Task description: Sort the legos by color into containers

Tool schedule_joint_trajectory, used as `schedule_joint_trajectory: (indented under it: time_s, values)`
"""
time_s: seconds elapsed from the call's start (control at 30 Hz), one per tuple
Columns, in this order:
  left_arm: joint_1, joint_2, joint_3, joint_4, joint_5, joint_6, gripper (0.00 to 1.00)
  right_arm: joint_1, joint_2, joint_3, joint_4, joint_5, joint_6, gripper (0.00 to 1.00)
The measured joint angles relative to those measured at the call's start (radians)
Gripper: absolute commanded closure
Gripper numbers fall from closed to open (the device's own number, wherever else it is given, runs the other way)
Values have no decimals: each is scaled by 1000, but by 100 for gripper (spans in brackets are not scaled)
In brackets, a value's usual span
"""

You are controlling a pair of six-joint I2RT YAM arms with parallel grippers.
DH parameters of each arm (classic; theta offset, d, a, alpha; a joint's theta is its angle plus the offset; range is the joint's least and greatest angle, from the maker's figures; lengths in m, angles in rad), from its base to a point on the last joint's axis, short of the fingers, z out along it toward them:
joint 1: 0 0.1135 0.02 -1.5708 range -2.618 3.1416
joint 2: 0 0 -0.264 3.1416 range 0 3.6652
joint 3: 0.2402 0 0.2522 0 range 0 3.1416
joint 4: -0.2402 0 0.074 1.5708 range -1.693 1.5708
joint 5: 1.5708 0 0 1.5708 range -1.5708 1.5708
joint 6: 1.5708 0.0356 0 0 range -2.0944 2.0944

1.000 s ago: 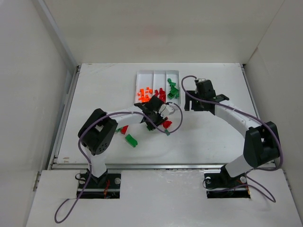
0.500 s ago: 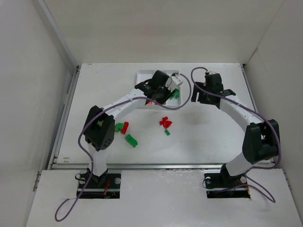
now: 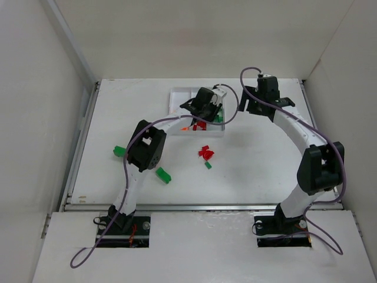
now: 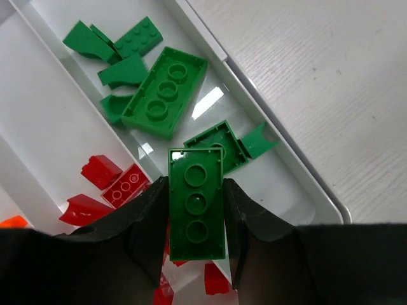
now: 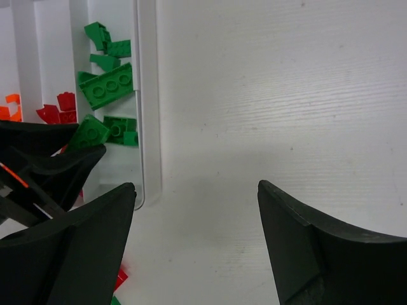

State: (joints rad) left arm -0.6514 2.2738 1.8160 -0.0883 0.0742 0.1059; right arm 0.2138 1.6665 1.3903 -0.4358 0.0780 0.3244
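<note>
Both wrist views show left gripper (image 4: 194, 190) pinching a flat green lego (image 4: 196, 225), probably underside-up, above tray (image 4: 280, 173); right gripper (image 5: 194, 189) spread.

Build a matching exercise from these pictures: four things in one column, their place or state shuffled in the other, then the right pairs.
Things
1. left gripper
2. right gripper
3. long green plate
4. loose red legos

Places or states
A. on the table, outside the tray
B. open, over bare table beside the tray
C. lying in the tray's green compartment
D. shut on a green lego, above the tray

Pairs: 1-D, 2-B, 3-C, 4-A
</note>
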Motion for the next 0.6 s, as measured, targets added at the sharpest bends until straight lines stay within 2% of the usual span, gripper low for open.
schedule_joint_trajectory:
  time_s: [0.13,0.2,0.27,0.4,0.43,0.47,0.53,0.57,0.6]
  values:
    - [16,0,27,5,55,-18,83,-18,0,9,-10,8,-11,17]
    - [18,0,37,12,75,-20,78,-18,0,9,-19,13,-14,17]
    - [18,0,38,16,92,-24,77,-18,0,8,-25,14,-15,17]
    - [17,0,38,14,118,-42,50,-18,-17,-12,-28,21,-15,17]
    - [17,0,38,14,124,-50,33,-18,-27,-23,-29,24,-15,17]
    - [16,0,38,15,130,-58,24,-18,-40,-35,-30,27,-15,17]
    - [16,0,38,11,138,-76,16,-18,-69,-58,-34,34,-15,17]
    - [16,0,38,8,140,-84,6,-18,-85,-66,-37,38,-16,17]
    - [16,0,38,6,140,-89,0,-18,-102,-74,-38,41,-16,17]
